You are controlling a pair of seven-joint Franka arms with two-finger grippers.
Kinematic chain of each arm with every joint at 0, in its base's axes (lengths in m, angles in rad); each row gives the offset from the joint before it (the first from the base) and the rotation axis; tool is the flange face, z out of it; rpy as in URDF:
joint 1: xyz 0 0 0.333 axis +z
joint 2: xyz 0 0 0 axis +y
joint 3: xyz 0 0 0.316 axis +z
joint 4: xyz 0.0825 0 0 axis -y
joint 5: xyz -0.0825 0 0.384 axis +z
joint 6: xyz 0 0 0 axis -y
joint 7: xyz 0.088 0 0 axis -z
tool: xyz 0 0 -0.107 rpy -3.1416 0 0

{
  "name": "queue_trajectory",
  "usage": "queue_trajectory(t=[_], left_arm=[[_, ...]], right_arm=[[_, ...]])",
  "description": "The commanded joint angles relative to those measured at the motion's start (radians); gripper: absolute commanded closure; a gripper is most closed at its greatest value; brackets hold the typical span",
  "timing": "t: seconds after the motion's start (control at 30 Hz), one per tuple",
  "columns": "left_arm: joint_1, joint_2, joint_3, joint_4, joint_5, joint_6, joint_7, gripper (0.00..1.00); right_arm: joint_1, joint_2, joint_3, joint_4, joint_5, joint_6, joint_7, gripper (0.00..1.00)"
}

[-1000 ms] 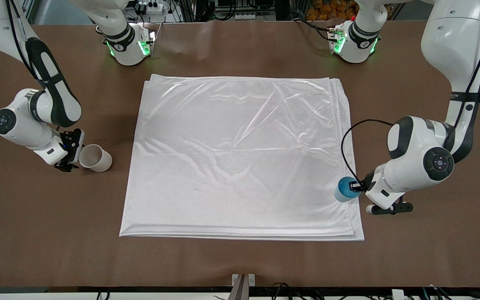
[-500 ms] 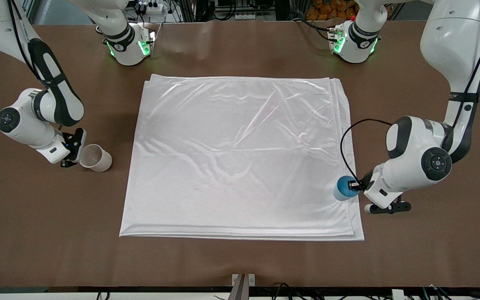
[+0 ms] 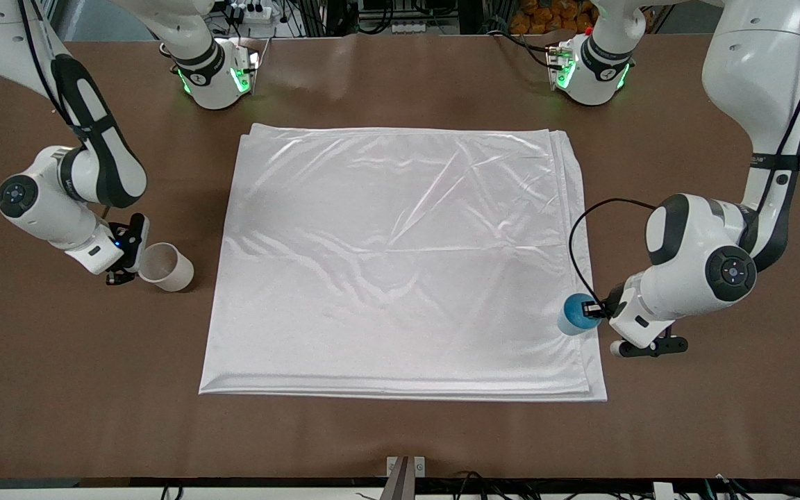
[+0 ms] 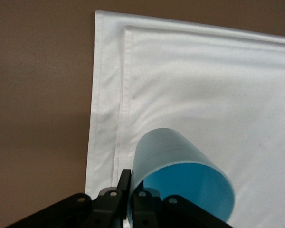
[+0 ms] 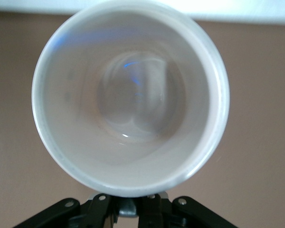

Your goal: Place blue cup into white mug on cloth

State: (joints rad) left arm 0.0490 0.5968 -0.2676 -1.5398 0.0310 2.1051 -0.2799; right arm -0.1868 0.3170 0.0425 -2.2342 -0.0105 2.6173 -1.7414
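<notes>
The white cloth [image 3: 400, 257] lies flat mid-table. My right gripper [image 3: 129, 257] is shut on the rim of the white mug [image 3: 166, 267] and holds it tilted just above the bare table beside the cloth's edge, toward the right arm's end. The right wrist view looks into the mug's pale inside [image 5: 130, 95], with the gripper [image 5: 133, 202] at its rim; the handle is hidden. My left gripper [image 3: 596, 310] is shut on the rim of the blue cup [image 3: 576, 316], tilted over the cloth's edge at the left arm's end. The left wrist view shows the cup [image 4: 178, 175], gripper [image 4: 131, 192] and cloth [image 4: 204, 85].
The brown table [image 3: 400, 430] surrounds the cloth on all sides. The two arm bases [image 3: 216, 76] [image 3: 591, 69] stand along the table's edge farthest from the front camera. A small metal bracket [image 3: 405, 467] sits at the table edge nearest the front camera.
My right gripper has carried the white mug a little toward the cloth. My left gripper and the blue cup have barely moved.
</notes>
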Motion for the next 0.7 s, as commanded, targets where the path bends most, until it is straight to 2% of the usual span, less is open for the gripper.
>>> queue_trajectory(t=[0.0, 0.13, 0.23, 0.4, 0.67], left_arm=[[0.006, -0.023, -0.004, -0.011, -0.016, -0.01, -0.01, 1.0], [0.009, -0.025, -0.001, -0.013, -0.016, -0.01, -0.015, 1.0], [0.012, -0.025, 0.004, -0.013, -0.016, -0.011, -0.015, 1.0], [0.021, -0.025, 0.005, -0.013, -0.013, -0.011, -0.012, 1.0], [0.023, -0.025, 0.005, -0.013, -0.013, -0.011, -0.01, 1.0]], right_arm=[[-0.002, -0.067, 0.074, 0.001, 0.03, -0.069, 0.054, 1.0], [0.004, -0.069, 0.138, 0.038, 0.03, -0.123, 0.123, 1.0], [0.009, -0.082, 0.212, 0.057, 0.03, -0.175, 0.209, 1.0], [0.03, -0.079, 0.307, 0.085, 0.029, -0.184, 0.356, 1.0], [0.2, -0.038, 0.316, 0.179, 0.023, -0.186, 0.558, 1.0]])
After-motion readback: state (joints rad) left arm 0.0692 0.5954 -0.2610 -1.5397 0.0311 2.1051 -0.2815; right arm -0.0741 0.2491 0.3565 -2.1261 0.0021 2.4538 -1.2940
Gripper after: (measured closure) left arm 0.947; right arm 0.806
